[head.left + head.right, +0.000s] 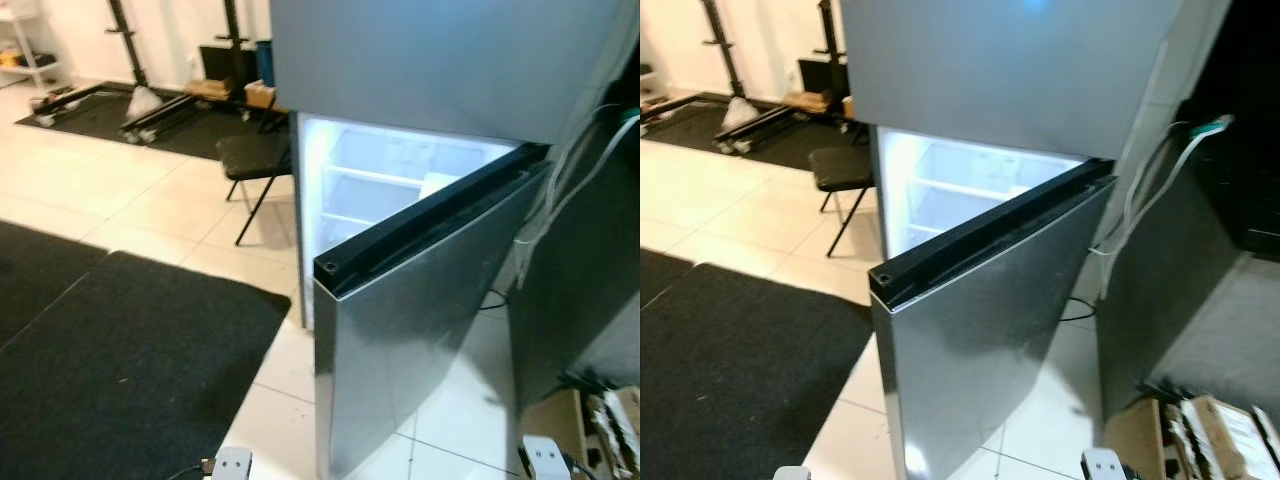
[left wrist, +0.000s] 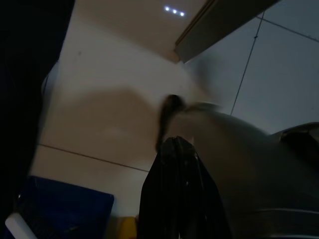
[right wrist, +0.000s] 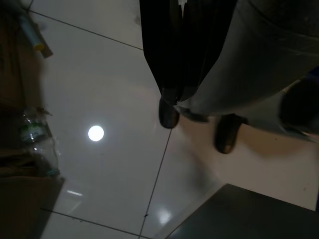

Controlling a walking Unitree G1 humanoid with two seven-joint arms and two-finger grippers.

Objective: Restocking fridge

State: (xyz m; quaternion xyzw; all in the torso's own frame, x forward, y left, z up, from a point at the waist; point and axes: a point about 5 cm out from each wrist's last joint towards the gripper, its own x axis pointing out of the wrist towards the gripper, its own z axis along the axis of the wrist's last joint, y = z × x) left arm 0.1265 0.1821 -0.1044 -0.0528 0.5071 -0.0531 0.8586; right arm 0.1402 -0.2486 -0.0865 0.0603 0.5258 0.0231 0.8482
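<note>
Left eye view, read from the left edge across: dark mat (image 1: pixel 110 370) over the lower left, pale tiled floor (image 1: pixel 130 200) above it, one black folding chair (image 1: pixel 255 160) at centre left, parked just beside the fridge (image 1: pixel 450 60). Then one fridge filling the centre and upper right, its lower door (image 1: pixel 420 300) swung partway out toward the camera (probably left ajar so that stock can go in), lit interior with two white shelves (image 1: pixel 370 180) behind it. Farther right, white cables (image 1: pixel 560 180) hanging down the fridge's side, and an opened cardboard box (image 1: pixel 590 420) in the lower right corner, likely the supply. Left gripper (image 2: pixel 177 189) hanging low over the tiles, fingers pressed together on nothing. Right gripper (image 3: pixel 177 50) likewise pointing at the floor, fingers closed and empty, one plastic bottle (image 3: pixel 37 144) lying at the frame's left edge. Restocking seemingly not yet begun.
</note>
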